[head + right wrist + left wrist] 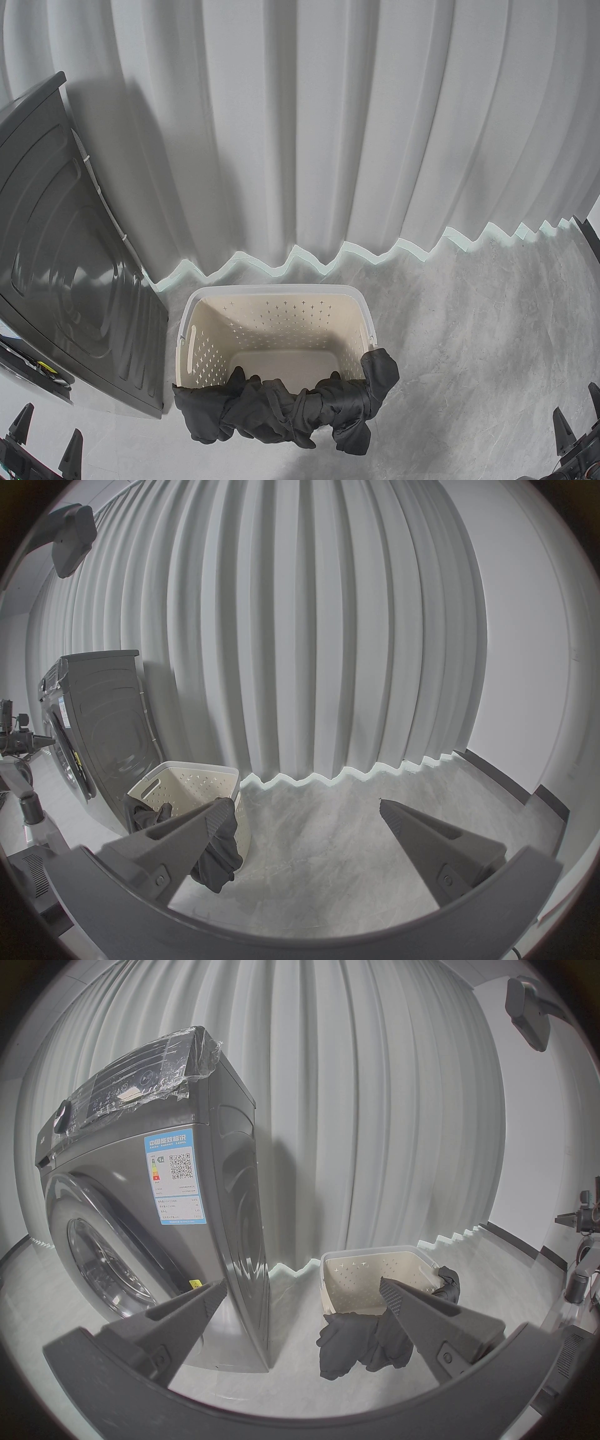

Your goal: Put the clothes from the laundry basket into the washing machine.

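Dark grey plastic closest of all: the two pointed fingers (181,1316) of the left hand (302,1284), low on the left side. Spread wide apart, with nothing between them. Same for the right hand (305,803), low on the right side: fingers spread wide, holding nothing. Both hands apart from the basket, one on each side of it.

Next, the clothes (281,409): a dark, almost black bundle, all twisted and crumpled. Draped over the near rim of the laundry basket (275,290), from its left corner to its right corner. Part hanging down outside, toward the grey floor (487,350); part tucked inside. One end flopped over the near right corner.

Cream plastic for the basket, with little star-shaped holes in its walls and a long slot for a handle on the left side. Standing upright on the floor. Pale bare bottom showing just behind the bundle.

Just beside the basket, on the left, the washing machine (69,281): big, dark grey and shiny. Side wall turned toward the basket. Round glass door (106,1266) on the front; looks open. Blue and white sticker (176,1175) above the door. Clear plastic wrap (144,1072) over the top, where the knob is.

Farthest back, a white curtain (312,125) in long folds, reaching down to the floor behind the basket and the machine.
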Robot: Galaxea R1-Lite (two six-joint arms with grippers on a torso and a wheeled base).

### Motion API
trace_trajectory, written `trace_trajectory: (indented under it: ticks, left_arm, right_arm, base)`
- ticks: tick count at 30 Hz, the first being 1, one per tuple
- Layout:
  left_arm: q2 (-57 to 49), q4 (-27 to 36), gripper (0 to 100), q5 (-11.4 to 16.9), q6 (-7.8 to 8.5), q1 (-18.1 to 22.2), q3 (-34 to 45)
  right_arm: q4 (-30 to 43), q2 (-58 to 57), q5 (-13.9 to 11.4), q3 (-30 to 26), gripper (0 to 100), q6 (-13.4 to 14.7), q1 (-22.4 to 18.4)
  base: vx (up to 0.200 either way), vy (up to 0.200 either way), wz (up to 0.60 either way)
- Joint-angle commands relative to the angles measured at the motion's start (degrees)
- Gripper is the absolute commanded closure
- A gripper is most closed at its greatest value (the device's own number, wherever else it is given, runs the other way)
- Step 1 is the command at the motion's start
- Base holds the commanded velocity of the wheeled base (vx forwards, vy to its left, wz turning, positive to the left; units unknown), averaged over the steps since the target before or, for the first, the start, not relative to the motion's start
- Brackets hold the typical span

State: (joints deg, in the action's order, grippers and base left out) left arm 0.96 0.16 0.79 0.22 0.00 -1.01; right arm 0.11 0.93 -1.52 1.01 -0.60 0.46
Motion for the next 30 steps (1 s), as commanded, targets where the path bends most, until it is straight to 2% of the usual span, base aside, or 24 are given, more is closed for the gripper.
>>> trace_trajectory:
  ticks: [1, 22, 28, 30]
  left_arm:
    - [-1.0, 0.0, 0, 0.0, 0.04, 0.0, 0.9]
    - [-1.0, 0.0, 0, 0.1, 0.04, 0.0, 0.9]
    - [-0.9, 0.0, 0, 0.0, -0.04, 0.0, 0.9]
    - [-0.9, 0.0, 0, 0.0, -0.04, 0.0, 0.9]
  right_arm:
    - [0.0, -0.9, -0.1, -1.0, 0, 0.0, 0.0]
    - [0.0, -0.9, -0.1, -1.0, 0, 0.0, 0.0]
    - [0.0, -0.9, -0.1, -1.0, 0, 0.0, 0.0]
    - [0.0, -0.9, -0.1, -1.0, 0, 0.0, 0.0]
  base:
    - [0.0, 0.0, 0.0]
    - [0.0, 0.0, 0.0]
    - [0.2, 0.0, 0.0]
    - [0.0, 0.0, 0.0]
